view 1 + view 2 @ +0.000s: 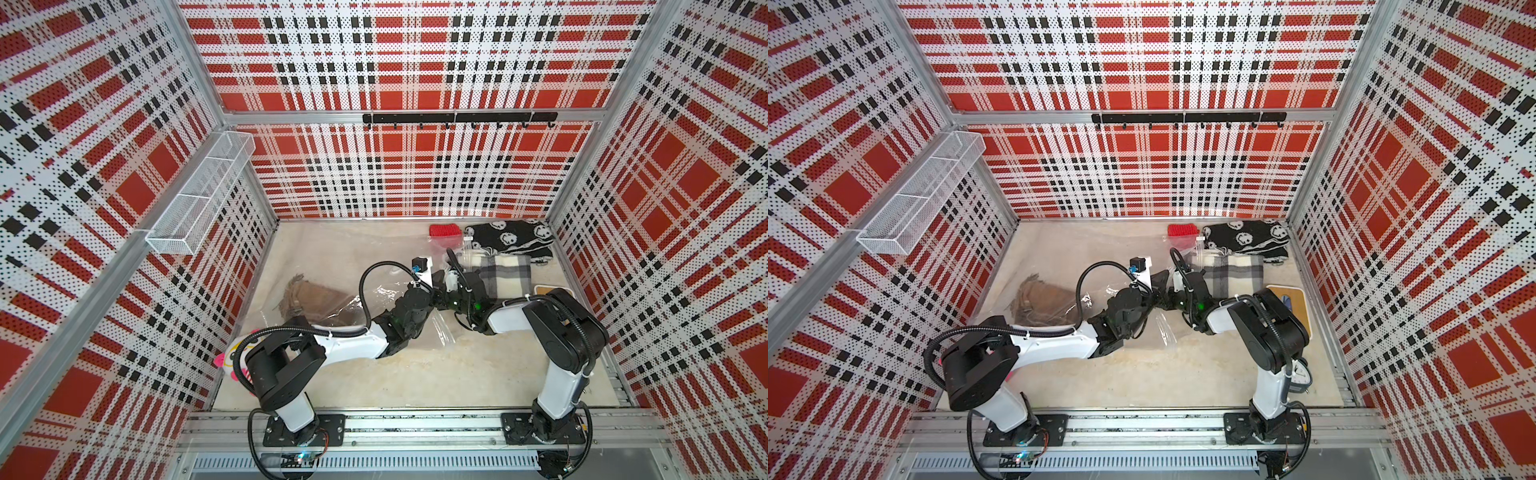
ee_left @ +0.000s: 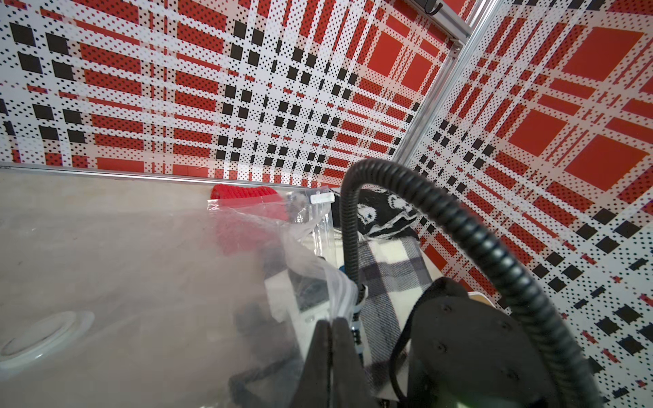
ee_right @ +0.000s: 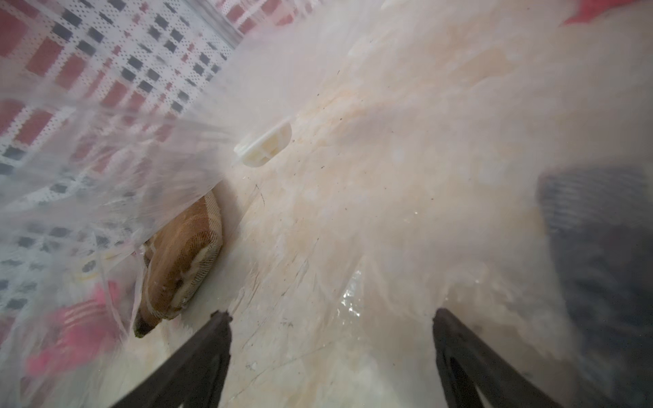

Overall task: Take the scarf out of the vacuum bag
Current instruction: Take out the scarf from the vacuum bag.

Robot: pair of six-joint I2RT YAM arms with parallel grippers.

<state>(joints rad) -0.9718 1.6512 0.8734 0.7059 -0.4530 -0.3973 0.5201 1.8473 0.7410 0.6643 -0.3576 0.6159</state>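
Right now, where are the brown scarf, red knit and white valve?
brown scarf (image 1: 316,299): in a top view, its middle.
red knit (image 1: 445,230): in a top view, its centre.
white valve (image 2: 45,340): left wrist view, disc centre.

pale tabletop (image 1: 415,374) carries vacuum bag (image 1: 386,291), checked cloth (image 1: 507,274), red knit (image 1: 445,230).

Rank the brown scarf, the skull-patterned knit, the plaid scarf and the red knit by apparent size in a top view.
1. skull-patterned knit and brown scarf: about alike, unranked.
2. plaid scarf, partly hidden.
3. red knit.
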